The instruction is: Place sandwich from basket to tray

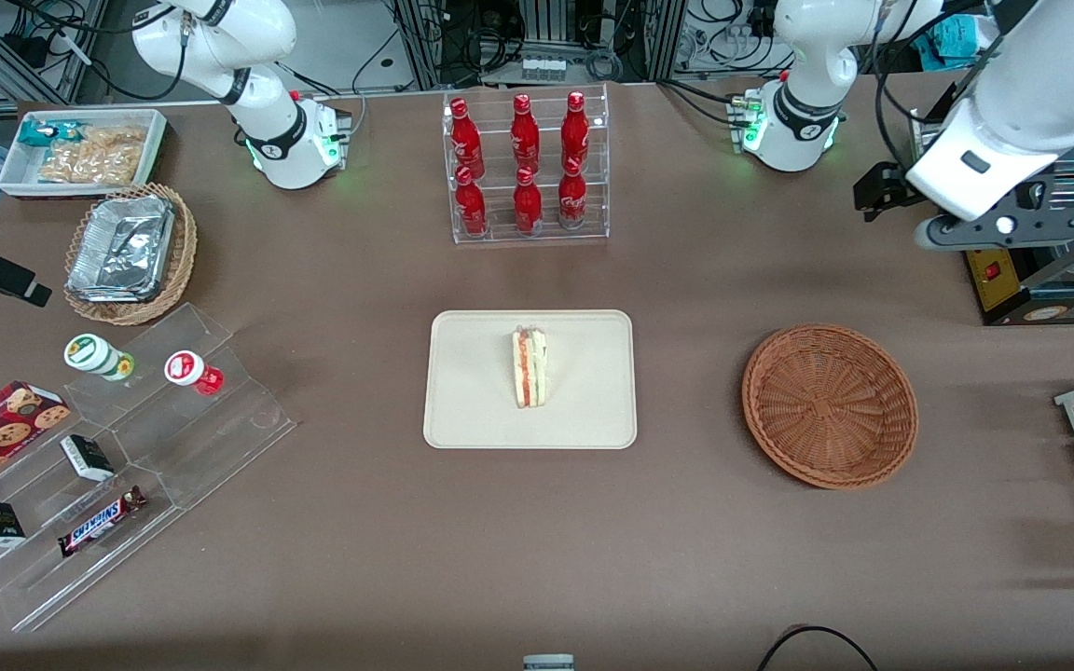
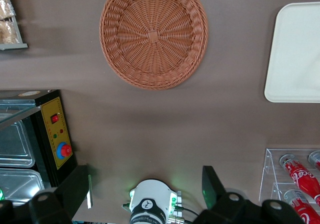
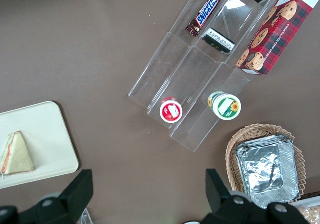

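Spreading under everything, the brown table (image 1: 649,559) carries the scene. The flat beige rectangular plastic tray (image 1: 472,391) with rounded corners lies at its middle, nearer the front camera than the clear acrylic rack of red bottles (image 1: 526,168). The round, shallow, reddish-brown woven wicker basket (image 1: 829,406) sits well apart from the tray, toward the working arm's end of the table, and nothing lies in it; the left wrist view shows its bare woven floor (image 2: 154,34). The working arm's gripper (image 2: 147,186) hangs high above the table, farther from the front camera than the basket, near a black control box with a yellow panel (image 2: 56,139). Its two dark fingers (image 2: 212,186) stand wide apart with nothing between them, so the hand is released and grasps nothing.

The small triangular sandwich (image 1: 530,367) of pale white bread rests on the tray, about at its middle, standing on edge with its red-orange and green filling showing along the cut side; the right wrist view also shows it lying on the tray (image 3: 16,155).

Toward the parked arm's end stand a lighter tan wicker basket holding silver foil trays (image 1: 127,250) and a stepped clear display with small snacks (image 1: 117,466).
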You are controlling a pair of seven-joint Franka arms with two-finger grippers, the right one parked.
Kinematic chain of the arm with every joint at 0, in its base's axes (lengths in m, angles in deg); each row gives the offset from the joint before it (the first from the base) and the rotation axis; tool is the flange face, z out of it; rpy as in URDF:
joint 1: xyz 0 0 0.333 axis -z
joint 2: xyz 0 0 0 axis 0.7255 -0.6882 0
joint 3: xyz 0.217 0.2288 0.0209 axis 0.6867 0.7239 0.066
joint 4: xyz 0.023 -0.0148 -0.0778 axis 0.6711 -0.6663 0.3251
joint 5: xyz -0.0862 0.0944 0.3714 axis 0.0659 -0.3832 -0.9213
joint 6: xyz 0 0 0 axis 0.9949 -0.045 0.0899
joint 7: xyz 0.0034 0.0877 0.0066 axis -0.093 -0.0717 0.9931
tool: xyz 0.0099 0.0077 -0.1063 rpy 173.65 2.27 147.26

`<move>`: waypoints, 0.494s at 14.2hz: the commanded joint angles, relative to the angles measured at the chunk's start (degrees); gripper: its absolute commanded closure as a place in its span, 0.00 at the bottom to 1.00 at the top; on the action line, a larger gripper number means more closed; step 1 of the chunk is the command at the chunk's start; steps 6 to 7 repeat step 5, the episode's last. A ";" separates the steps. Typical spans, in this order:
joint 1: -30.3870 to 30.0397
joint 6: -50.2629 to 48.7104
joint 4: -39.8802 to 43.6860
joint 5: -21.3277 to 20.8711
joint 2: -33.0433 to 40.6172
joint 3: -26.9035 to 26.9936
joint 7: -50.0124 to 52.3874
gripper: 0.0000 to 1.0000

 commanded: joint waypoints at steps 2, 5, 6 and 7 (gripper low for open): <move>-0.39 -1.25 1.81 0.92 -1.53 -0.48 -0.46 0.00; -0.39 -1.16 2.77 1.79 -2.06 -0.48 -0.73 0.00; -0.39 -1.16 2.77 1.79 -2.06 -0.48 -0.73 0.00; -0.39 -1.16 2.77 1.79 -2.06 -0.48 -0.73 0.00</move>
